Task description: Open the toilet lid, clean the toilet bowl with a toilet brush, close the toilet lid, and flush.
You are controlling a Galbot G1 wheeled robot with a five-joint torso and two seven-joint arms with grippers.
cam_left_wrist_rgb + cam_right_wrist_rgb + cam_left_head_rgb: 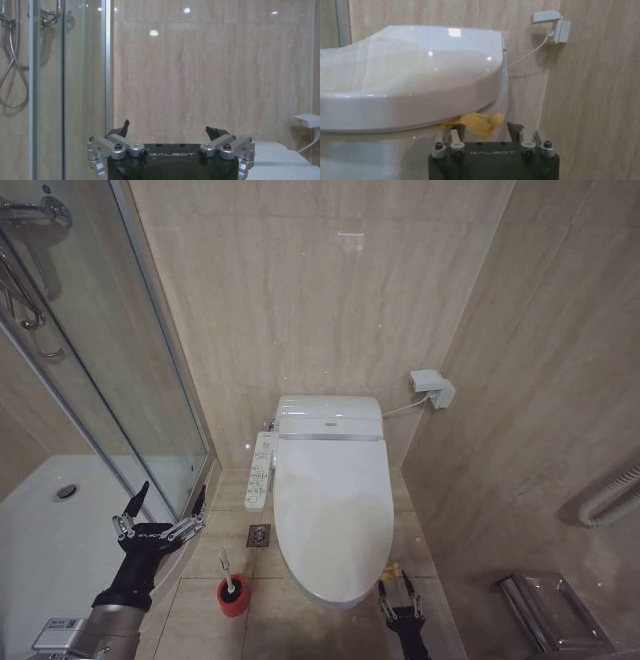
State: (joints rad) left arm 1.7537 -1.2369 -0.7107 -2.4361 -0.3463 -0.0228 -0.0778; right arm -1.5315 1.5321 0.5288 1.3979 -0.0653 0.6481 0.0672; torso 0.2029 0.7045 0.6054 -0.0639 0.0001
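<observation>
Here, glossy oval toilet lid [332, 515] shut.

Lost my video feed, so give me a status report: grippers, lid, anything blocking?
Left gripper open, raised by the shower glass. Right gripper open, low beside the toilet lid. Lid down. Toilet brush in its holder. Nothing blocking.

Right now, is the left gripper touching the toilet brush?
Apart. In the head view the left gripper is raised beside the shower glass, open and empty, with bare floor between it and the toilet brush, which stands in its red holder.
</observation>
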